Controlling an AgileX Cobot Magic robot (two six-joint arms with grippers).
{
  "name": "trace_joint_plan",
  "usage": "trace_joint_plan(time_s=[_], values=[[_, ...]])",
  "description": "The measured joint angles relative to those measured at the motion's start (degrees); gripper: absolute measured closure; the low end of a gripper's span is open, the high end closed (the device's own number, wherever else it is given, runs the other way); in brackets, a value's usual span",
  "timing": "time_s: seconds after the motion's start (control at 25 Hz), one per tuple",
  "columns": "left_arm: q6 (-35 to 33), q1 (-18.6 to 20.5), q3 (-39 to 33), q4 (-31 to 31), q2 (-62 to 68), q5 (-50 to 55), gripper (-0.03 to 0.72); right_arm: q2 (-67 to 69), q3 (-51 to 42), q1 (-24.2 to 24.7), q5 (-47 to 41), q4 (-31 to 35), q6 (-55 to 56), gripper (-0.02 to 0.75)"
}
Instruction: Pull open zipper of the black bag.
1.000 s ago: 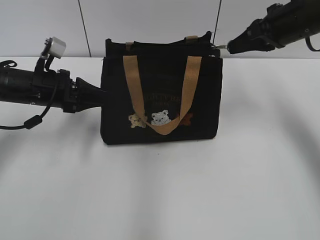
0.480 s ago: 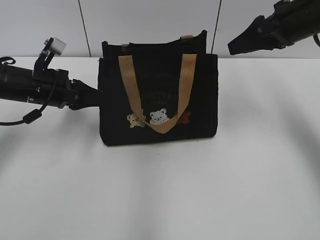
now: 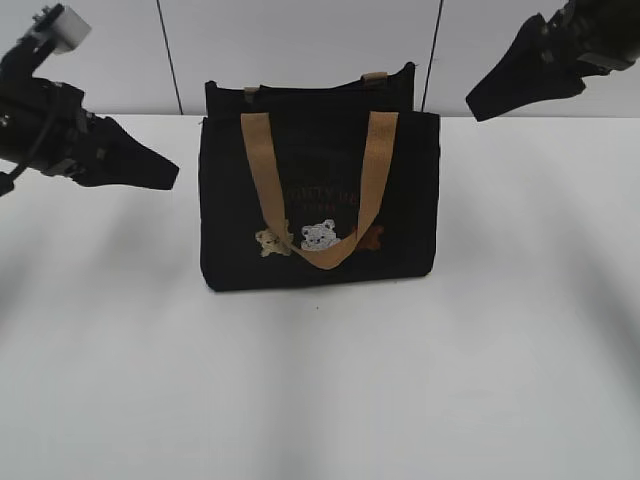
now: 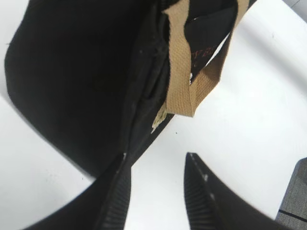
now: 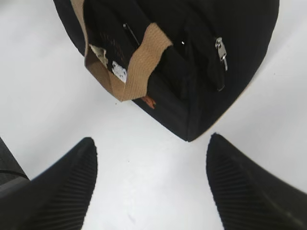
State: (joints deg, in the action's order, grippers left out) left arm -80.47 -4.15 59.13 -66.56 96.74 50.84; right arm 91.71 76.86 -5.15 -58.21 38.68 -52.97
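The black bag [image 3: 320, 200] stands upright on the white table, its tan handles [image 3: 320, 190] hanging over the front with the bear patches. The silver zipper pull [image 5: 220, 50] hangs on the bag's end panel [image 5: 240, 28] in the right wrist view; I cannot make it out in the exterior view. My left gripper [image 3: 168, 176] hovers off the bag's left side, apart from it. In the left wrist view the left gripper [image 4: 157, 160] is open and empty, with the bag [image 4: 72, 72] ahead. My right gripper [image 3: 476, 104] hangs up and to the right; the right gripper [image 5: 151, 143] is wide open and empty.
The white table [image 3: 320, 380] spreads in front of and beside the bag. A pale panelled wall [image 3: 300, 50] with dark seams stands close behind it. A grey object [image 4: 295, 194] shows at the left wrist view's lower right edge.
Both grippers have opened and drawn back from the bag, the left up and leftward, the right up and rightward off the bag's top right corner. The bag has settled.
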Motion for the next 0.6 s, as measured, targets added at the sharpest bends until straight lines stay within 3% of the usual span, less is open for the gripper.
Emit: trace_joint_plan(time_s=[0.2, 0.36, 0.6], values=[[12.4, 0.0, -2.2, 11.6, -10.0, -0.4, 0.343, -5.5, -3.0, -3.9, -0.3, -7.5, 8.3, 0.202], [21.9, 0.0, -6.2, 19.8, -18.7, -0.2, 0.25, -13.4, -10.4, -4.4, 3.9, -8.6, 9.8, 0.202], [35.9, 0.0, -12.1, 31.5, -34.9, -0.5, 0.227, -27.6, -20.2, -4.4, 6.0, -8.9, 12.6, 0.202]])
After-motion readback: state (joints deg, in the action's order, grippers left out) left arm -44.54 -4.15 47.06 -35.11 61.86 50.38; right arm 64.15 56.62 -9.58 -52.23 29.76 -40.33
